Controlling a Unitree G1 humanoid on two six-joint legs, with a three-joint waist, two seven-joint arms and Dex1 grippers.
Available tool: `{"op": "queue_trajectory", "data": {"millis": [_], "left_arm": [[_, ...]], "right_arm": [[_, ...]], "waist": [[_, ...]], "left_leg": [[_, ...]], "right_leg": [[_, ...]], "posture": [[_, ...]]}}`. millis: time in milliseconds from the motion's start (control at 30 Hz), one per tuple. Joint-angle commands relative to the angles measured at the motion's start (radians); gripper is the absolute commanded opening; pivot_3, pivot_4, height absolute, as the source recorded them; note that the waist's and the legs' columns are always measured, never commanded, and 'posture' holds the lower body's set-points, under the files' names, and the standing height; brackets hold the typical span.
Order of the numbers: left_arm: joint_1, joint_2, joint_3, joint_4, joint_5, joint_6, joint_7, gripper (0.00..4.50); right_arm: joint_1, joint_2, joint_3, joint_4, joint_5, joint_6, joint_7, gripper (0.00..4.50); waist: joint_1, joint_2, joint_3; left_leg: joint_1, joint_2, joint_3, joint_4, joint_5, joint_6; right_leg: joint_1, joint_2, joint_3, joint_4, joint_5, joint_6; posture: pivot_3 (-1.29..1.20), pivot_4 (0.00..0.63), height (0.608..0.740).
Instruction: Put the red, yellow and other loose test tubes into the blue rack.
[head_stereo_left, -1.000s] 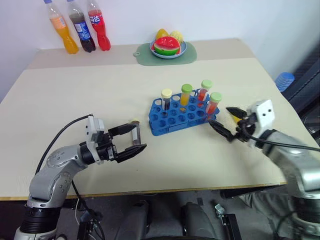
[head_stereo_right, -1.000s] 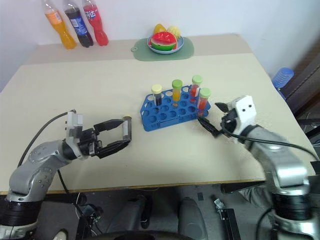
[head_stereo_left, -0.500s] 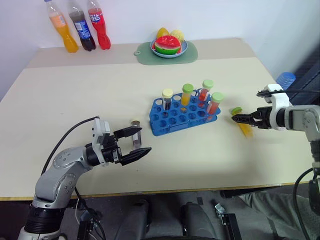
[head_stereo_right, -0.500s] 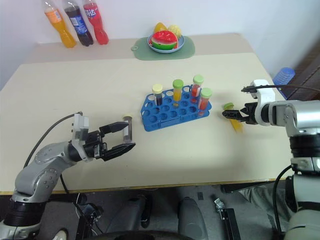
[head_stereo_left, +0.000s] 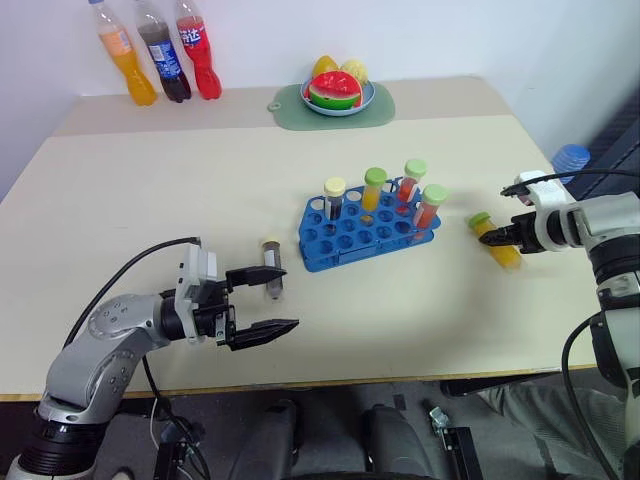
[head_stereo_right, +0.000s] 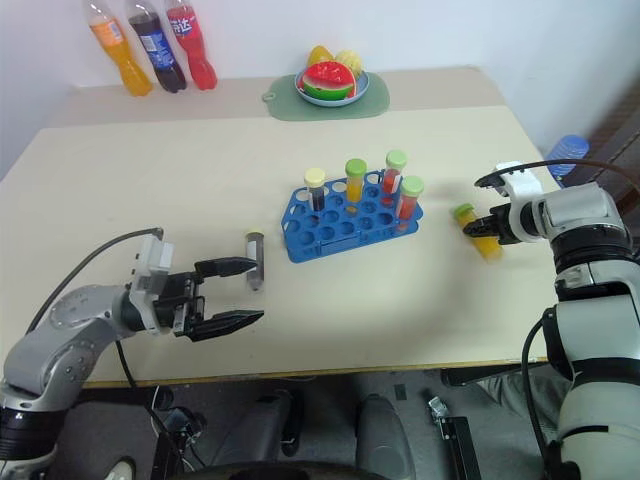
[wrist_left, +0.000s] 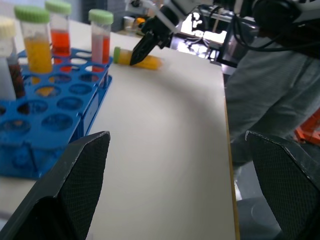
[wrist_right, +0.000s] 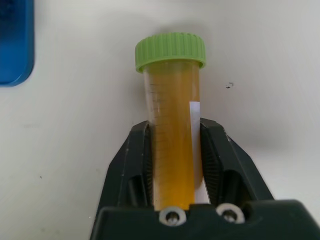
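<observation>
Right wrist view: fingers (wrist_right: 214, 155) clamping yellow tube (wrist_right: 172, 125).

A lab bench: blue rack (head_stereo_left: 362, 232) of test tubes (head_stereo_left: 374, 188) (capped)

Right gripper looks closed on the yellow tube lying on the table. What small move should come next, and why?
Probably a short lift. The right gripper has its fingers shut on the yellow test tube, which lies flat on the table right of the blue rack. Raising it clear would let it be tipped upright for an empty hole.
</observation>
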Motion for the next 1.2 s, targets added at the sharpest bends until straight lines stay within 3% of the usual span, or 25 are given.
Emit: {"op": "queue_trajectory", "data": {"millis": [33, 167, 233, 300, 400, 600, 767, 1200], "left_arm": [[-0.032, 0.004, 0.004, 0.012, -0.003, -0.017, -0.022, 4.50], [-0.045, -0.007, 0.004, 0.039, 0.001, -0.025, -0.024, 4.50], [-0.046, -0.020, 0.011, 0.061, -0.001, -0.030, -0.018, 4.50], [-0.044, -0.021, 0.004, 0.079, 0.017, -0.048, -0.029, 4.50], [-0.046, -0.032, -0.002, 0.117, 0.044, -0.079, -0.037, 4.50], [-0.048, -0.059, 0.032, 0.175, 0.055, -0.122, -0.025, 4.50], [-0.043, -0.066, 0.057, 0.169, 0.035, -0.116, 0.000, 4.50], [-0.001, -0.067, 0.084, 0.112, 0.014, -0.099, 0.051, 4.50]], "right_arm": [[0.083, -0.102, 0.013, -0.123, -0.063, -0.126, 0.080, 0.81], [0.313, -0.244, -0.102, -0.432, 0.013, -0.241, 0.199, 0.81], [0.572, -0.253, -0.318, -0.736, 0.207, -0.296, 0.320, 0.81], [0.718, -0.197, -0.450, -0.924, 0.316, -0.329, 0.326, 0.81], [0.743, -0.029, -0.474, -1.027, 0.349, -0.389, 0.187, 0.81], [0.652, 0.367, -0.395, -1.005, 0.259, -0.571, -0.136, 0.81], [0.576, 0.540, -0.356, -0.831, 0.165, -0.769, -0.287, 0.81], [0.522, 0.641, -0.288, -0.506, 0.053, -1.065, -0.358, 0.81]], "waist": [[0.007, 0.000, 0.000], [0.018, 0.001, 0.001], [0.021, 0.002, 0.001], [0.013, 0.002, 0.001], [-0.009, 0.001, 0.001], [0.005, -0.001, 0.001], [0.005, -0.002, 0.001], [-0.003, -0.001, 0.001]], "left_leg": [[0.000, 0.000, 0.000, 0.000, 0.000, 0.000], [-0.001, -0.002, -0.001, 0.000, 0.000, 0.000], [-0.002, -0.001, -0.001, -0.001, 0.000, 0.001], [-0.001, 0.001, -0.001, -0.001, -0.001, 0.001], [0.001, 0.002, 0.000, 0.000, -0.001, 0.001], [0.004, 0.001, -0.001, 0.001, 0.000, 0.000], [0.000, -0.001, -0.002, 0.001, 0.001, -0.002], [0.005, 0.000, -0.002, 0.000, 0.001, -0.002]], "right_leg": [[0.000, 0.000, 0.000, 0.000, 0.000, 0.000], [-0.001, -0.001, -0.001, -0.001, 0.000, 0.000], [-0.001, -0.001, -0.001, -0.001, 0.000, 0.000], [0.000, 0.000, -0.001, -0.002, 0.000, 0.000], [0.001, 0.000, 0.001, 0.001, 0.000, 0.000], [0.003, 0.000, 0.001, 0.003, 0.001, -0.001], [0.000, -0.001, 0.000, 0.003, 0.001, 0.000], [0.002, 0.001, 0.000, 0.004, 0.001, -0.001]], "posture": [[0.00, 0.150, 0.740], [0.00, 0.150, 0.740], [0.00, 0.150, 0.740], [0.00, 0.150, 0.740], [0.00, 0.150, 0.740], [0.00, 0.150, 0.740], [0.00, 0.150, 0.740], [0.00, 0.150, 0.740]]}}
